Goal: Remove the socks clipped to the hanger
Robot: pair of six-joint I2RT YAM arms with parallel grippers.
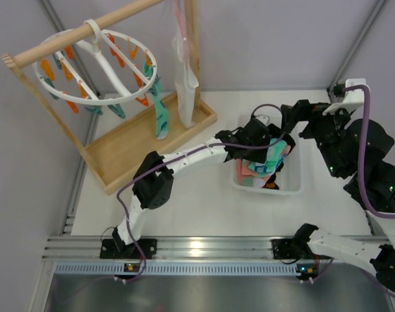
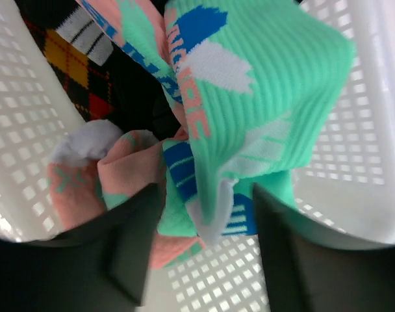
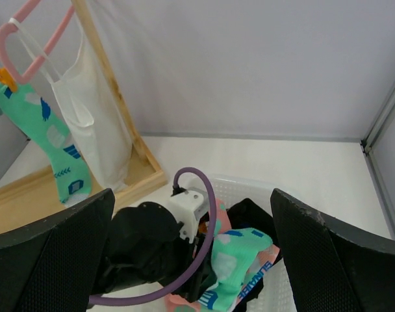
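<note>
One teal sock point(image 2: 249, 97) droops between parted fingers of left hand point(image 2: 207, 260), over basket point(image 2: 353, 195). Spread fully, then lift straight up.

One white ring hanger point(image 1: 93, 65) is being carried by one wooden rail frame point(image 1: 145, 146), with one teal sock point(image 1: 160, 117) being held on it. Its clips point(image 1: 69, 104) are too many and too small to be counted. One white pouch point(image 1: 186, 91) is being hung alongside, and one white basket point(image 1: 295, 179) is being occupied by a heap of socks point(image 1: 269, 162), at least three, the exact number being hidden.
</note>
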